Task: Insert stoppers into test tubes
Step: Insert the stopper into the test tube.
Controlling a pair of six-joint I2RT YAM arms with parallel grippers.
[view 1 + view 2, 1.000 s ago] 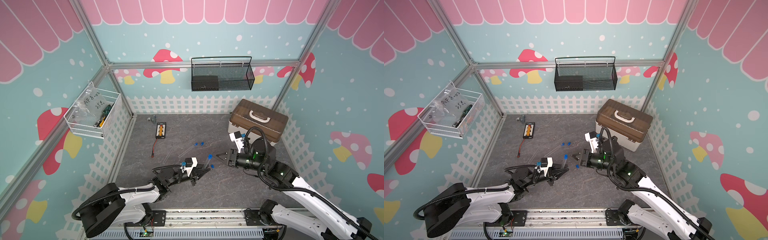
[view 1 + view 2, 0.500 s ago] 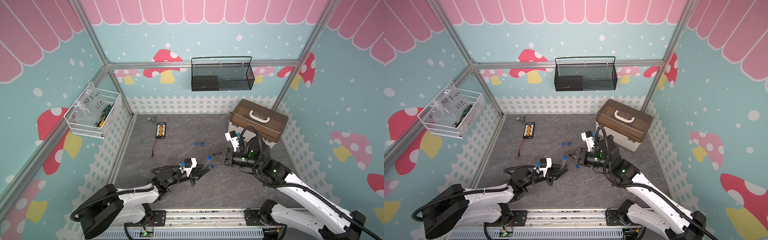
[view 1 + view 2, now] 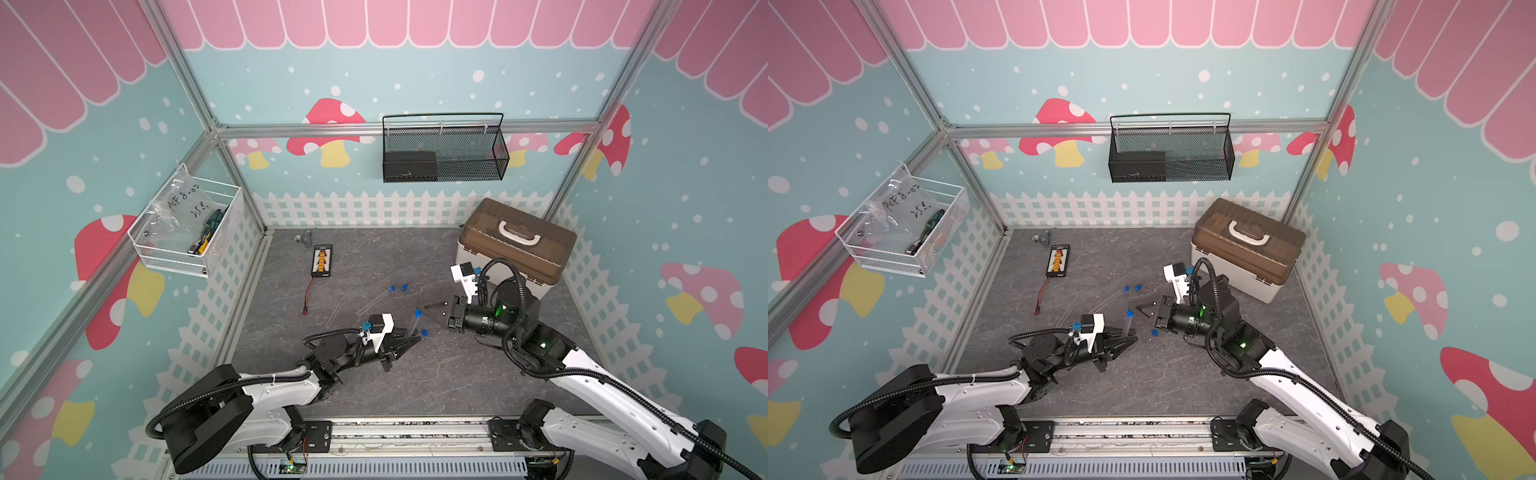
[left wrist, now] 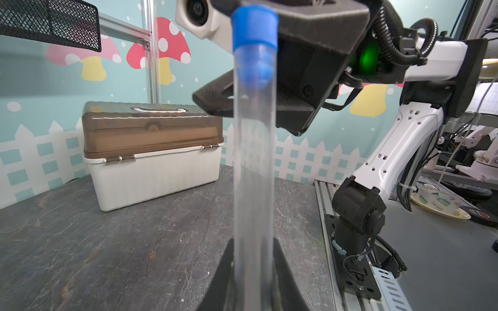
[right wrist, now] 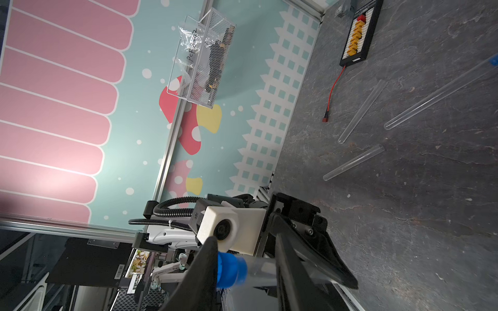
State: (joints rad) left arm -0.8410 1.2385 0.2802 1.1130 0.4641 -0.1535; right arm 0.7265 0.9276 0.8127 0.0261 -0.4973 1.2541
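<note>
**Left claw pinches a stoppered tube upright; right claw sits at its top**

On my left the picket fence [image 3: 232,299] edges the grey slab [image 3: 436,374]; a charger board [image 3: 322,261] lies toward the back; my widest bare slate runs between the claws and the front rail [image 3: 415,432].

Three loose test tubes [image 5: 361,113] lie flat left of centre, long axes slanting from near-left to far-right; the plugged tube [image 3: 374,300] carries a blue plug [image 3: 392,287] at its far end, with a spare stopper [image 3: 404,286] just beside it.

The left claw [image 3: 411,338] is pressed onto the base of the upright test tube [image 4: 253,175]; its long axis stands vertical, mouth up, and the seated stopper [image 4: 254,27] fills that mouth; a fallen stopper [image 3: 424,332] rests on the slate just right of the claw tips.

The right claw [image 3: 422,309] lies level and partly spread; in the right wrist view one finger [image 5: 204,269] touches the seated stopper's top and the other crosses the tube lower down; I see it pinching nothing.

The brown-lidded toolbox [image 3: 515,245] fills the back right corner.
</note>
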